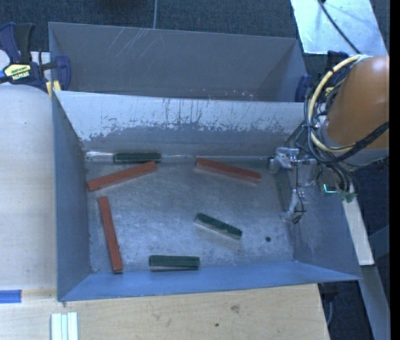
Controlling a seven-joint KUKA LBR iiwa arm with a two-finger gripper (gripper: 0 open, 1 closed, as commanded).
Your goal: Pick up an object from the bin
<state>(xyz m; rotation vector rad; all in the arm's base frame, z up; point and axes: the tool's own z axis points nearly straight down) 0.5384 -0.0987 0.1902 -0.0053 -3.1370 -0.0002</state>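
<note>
My gripper (296, 213) hangs at the bin's right side, close to the right wall and just above the floor. Nothing shows in it. The nearest loose thing is a red-brown flat bar (229, 169), lying to its left by the back wall. A short dark green bar (218, 225) lies tilted on the floor, left of the gripper and a little nearer the front. Neither bar touches the gripper.
Further left lie a red-brown bar (122, 176), another red-brown bar (110, 234) along the left wall and a dark green bar (137, 159) at the back. One more dark green bar (174, 262) rests against the front wall.
</note>
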